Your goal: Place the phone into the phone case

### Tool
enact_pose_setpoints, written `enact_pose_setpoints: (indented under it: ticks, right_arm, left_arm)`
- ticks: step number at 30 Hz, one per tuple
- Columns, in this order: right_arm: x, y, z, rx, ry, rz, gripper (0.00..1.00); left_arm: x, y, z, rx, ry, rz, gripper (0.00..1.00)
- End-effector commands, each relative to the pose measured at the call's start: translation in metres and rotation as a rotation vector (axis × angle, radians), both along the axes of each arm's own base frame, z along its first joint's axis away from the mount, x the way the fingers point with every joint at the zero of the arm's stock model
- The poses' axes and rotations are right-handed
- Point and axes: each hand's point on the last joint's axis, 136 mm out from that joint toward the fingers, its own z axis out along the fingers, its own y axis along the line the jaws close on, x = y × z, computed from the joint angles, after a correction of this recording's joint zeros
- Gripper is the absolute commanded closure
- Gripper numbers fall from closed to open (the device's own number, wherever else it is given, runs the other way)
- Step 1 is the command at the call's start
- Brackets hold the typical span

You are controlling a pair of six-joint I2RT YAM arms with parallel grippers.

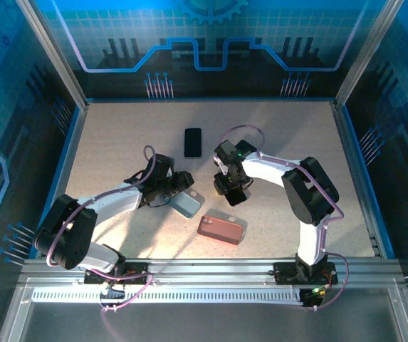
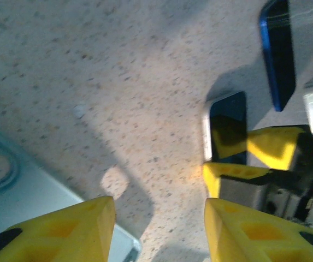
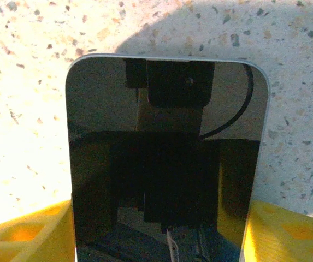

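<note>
Right wrist view, right tool (image 3: pixel 159 221) straddling the phone (image 3: pixel 167 136) — grip unclear, left tool (image 2: pixel 159 218) spread — gripping nothing.

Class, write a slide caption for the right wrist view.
Glossy black silver-rimmed phone between the right tool's yellow fingers, speckled table behind.
</note>
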Motion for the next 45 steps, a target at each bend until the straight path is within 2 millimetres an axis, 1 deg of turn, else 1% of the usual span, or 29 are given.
enact_pose_setpoints:
  ticks: [1, 5, 8, 12, 17, 22, 26, 32, 39, 45]
  right_arm:
    - [-0.009, 0.016, 0.021, 0.089, 0.018, 0.072, 0.3]
    - [-0.017, 0.027, 0.035, 0.165, 0.044, 0.097, 0.3]
    - [-0.02, 0.03, 0.042, 0.187, 0.058, 0.106, 0.3]
    - [-0.022, 0.036, 0.049, 0.214, 0.074, 0.119, 0.3]
    - [-0.02, 0.043, 0.058, 0.251, 0.079, 0.132, 0.29]
    - [-0.017, 0.046, 0.067, 0.27, 0.071, 0.134, 0.28]
    - [-0.016, 0.046, 0.07, 0.271, 0.071, 0.135, 0.28]
    - [-0.013, 0.048, 0.074, 0.274, 0.063, 0.131, 0.27]
    - [-0.012, 0.052, 0.076, 0.287, 0.07, 0.128, 0.27]
    - [-0.011, 0.055, 0.081, 0.305, 0.068, 0.13, 0.27]
  left_arm:
    - [0.014, -0.014, 0.018, -0.041, -0.057, -0.042, 0.53]
    - [0.022, -0.022, 0.025, -0.054, -0.09, -0.078, 0.53]
    - [0.025, -0.027, 0.026, -0.06, -0.101, -0.098, 0.5]
    - [0.03, -0.034, 0.025, -0.08, -0.106, -0.116, 0.49]
    - [0.037, -0.048, 0.025, -0.135, -0.105, -0.148, 0.52]
    - [0.04, -0.054, 0.02, -0.163, -0.092, -0.163, 0.54]
    - [0.041, -0.059, 0.015, -0.189, -0.079, -0.168, 0.55]
    - [0.042, -0.064, 0.013, -0.226, -0.072, -0.174, 0.58]
    - [0.041, -0.064, 0.008, -0.225, -0.063, -0.176, 0.63]
    - [0.041, -0.065, 0.008, -0.224, -0.066, -0.177, 0.67]
